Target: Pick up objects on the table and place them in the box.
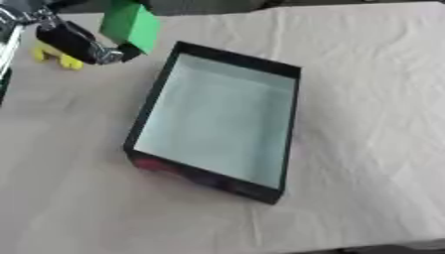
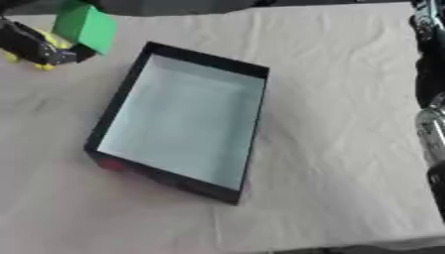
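Observation:
A green block (image 1: 130, 25) is held up in the air at the upper left, just beyond the box's far left corner. My left hand (image 1: 80, 43), black with silver joints, grips it between a finger below and a finger above. The box (image 1: 291, 119) has black walls and a pale floor, lies askew in the middle of the table, and holds nothing. A small yellow object (image 1: 59, 57) lies on the cloth behind my left hand, partly hidden by it. Of my right arm (image 2: 430, 74) only a stretch shows along the right edge of the right eye view; its hand is out of sight.
A wrinkled white cloth (image 1: 365, 149) covers the table. Its front edge runs along the bottom of the views. A dark strip (image 1: 4, 74) shows at the far left edge.

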Controlling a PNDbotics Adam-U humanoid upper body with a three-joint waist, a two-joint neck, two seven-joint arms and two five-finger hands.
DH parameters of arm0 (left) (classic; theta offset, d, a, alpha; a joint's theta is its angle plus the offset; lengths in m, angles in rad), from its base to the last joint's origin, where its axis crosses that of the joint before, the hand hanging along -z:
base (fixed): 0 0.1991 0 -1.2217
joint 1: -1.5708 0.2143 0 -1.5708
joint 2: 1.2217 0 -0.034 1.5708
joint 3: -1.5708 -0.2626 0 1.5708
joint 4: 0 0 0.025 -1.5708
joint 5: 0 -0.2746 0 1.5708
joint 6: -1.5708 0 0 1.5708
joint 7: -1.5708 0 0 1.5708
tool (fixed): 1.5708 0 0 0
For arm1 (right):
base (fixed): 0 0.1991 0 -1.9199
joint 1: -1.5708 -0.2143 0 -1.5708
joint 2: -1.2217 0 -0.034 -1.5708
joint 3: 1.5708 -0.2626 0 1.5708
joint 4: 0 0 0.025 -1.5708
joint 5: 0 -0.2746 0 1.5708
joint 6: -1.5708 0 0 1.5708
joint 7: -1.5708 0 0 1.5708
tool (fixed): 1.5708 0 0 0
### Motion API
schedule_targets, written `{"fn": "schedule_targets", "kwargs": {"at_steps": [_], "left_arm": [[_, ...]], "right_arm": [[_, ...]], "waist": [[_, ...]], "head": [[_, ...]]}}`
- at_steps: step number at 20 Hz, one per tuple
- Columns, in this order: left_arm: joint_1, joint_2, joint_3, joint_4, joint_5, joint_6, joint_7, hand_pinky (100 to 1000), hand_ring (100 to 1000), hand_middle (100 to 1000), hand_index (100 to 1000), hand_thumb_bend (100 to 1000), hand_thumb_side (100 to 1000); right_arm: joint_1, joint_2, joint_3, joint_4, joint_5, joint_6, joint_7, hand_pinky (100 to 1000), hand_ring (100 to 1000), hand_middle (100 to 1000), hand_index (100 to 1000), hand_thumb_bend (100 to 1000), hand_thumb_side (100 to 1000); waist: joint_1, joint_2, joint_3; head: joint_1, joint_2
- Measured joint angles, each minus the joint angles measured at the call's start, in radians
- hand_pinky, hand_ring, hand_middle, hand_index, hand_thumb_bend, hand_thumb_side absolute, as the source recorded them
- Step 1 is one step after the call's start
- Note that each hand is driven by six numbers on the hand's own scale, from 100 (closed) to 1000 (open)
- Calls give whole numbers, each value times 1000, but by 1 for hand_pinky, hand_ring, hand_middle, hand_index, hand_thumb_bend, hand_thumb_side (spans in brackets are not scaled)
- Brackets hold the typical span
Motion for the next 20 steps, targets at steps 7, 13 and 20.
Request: {"fn": "schedule_targets", "kwargs": {"at_steps": [7, 13, 20], "left_arm": [[7, -61, 18, -27, -48, -20, 20, 632, 490, 372, 514, 327, 100], [23, -113, 25, -63, -71, -31, 31, 616, 475, 342, 463, 296, 100], [66, -138, 24, -74, -140, -23, 23, 617, 498, 401, 506, 315, 100]], "right_arm": [[-11, -45, 12, 23, -13, -7, 7, 1000, 953, 986, 876, 100, 474], [-35, -44, 17, 40, -18, -3, 14, 1000, 954, 986, 876, 100, 482], [-29, -66, 20, 41, -13, -8, 22, 1000, 951, 980, 870, 100, 467]], "waist": [[12, -6, -10], [25, 1, -11], [28, 8, -18]], "head": [[0, 0], [-3, 0], [-8, 0]]}}
